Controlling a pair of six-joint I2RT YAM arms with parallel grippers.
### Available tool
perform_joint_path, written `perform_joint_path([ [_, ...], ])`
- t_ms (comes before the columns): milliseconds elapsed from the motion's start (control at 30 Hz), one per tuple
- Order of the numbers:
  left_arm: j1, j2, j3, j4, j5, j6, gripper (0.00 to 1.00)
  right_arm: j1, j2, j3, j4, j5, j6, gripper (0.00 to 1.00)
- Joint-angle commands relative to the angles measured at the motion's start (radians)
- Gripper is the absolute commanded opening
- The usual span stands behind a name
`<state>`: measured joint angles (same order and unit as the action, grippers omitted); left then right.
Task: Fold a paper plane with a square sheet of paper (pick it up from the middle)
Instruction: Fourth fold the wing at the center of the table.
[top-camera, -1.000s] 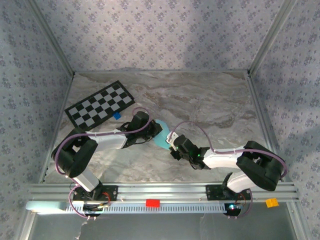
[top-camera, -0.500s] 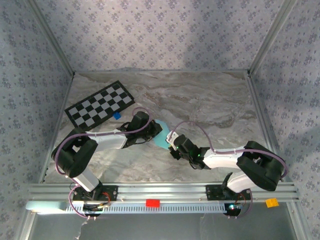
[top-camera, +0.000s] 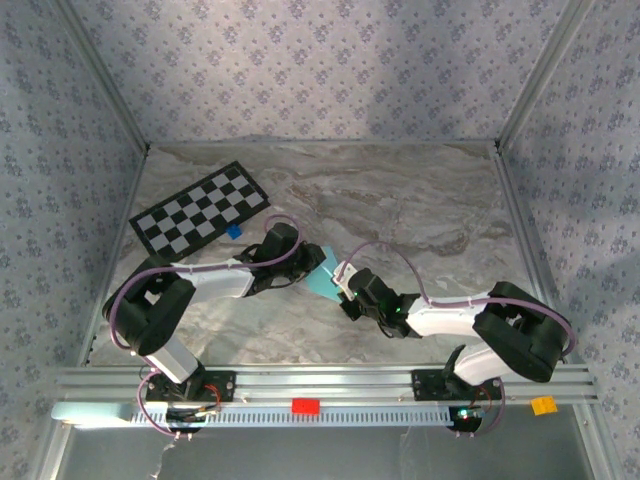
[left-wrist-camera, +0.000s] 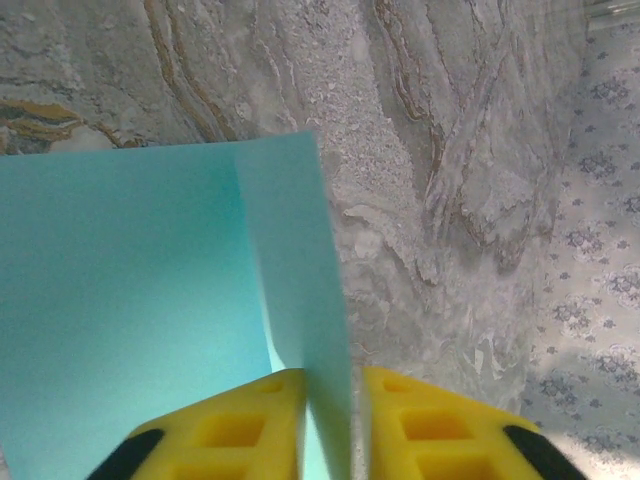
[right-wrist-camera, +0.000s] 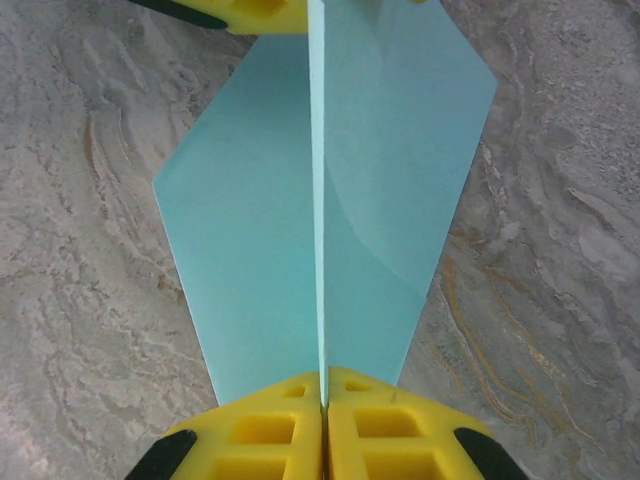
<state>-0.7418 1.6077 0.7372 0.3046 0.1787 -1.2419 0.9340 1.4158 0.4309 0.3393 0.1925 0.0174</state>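
Sky-blue paper sheet (top-camera: 322, 276), folded along a centre crease, sits between the two arms over the marble table (top-camera: 430, 210) (about its middle). The right tool (right-wrist-camera: 322, 385) has its yellow fingers pressed together on the crease and holds the sheet. The left tool (left-wrist-camera: 328, 385) stands narrowly open: an upright flap of the paper is between its fingers, with a thin gap on one side. The checkerboard card (top-camera: 200, 220) lies well apart, back left.
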Motion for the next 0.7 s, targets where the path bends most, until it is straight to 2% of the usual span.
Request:
perform_joint_path([
  [0, 0.003, -0.056, -0.007, -0.038, -0.039, -0.005, 0.28, -0.012, 0.019, 0.012, -0.013, -0.056, 0.038, 0.09],
  [133, 0.003, -0.088, -0.02, -0.073, -0.071, -0.004, 0.38, -0.031, 0.039, 0.022, -0.012, -0.098, 0.07, 0.09],
  [367, 0.004, -0.128, -0.036, -0.123, -0.104, -0.004, 0.42, -0.053, 0.052, 0.028, -0.011, -0.137, 0.112, 0.12],
  [667, 0.005, -0.132, -0.035, -0.134, -0.107, -0.004, 0.41, -0.104, 0.062, 0.015, 0.012, -0.233, 0.178, 0.11],
])
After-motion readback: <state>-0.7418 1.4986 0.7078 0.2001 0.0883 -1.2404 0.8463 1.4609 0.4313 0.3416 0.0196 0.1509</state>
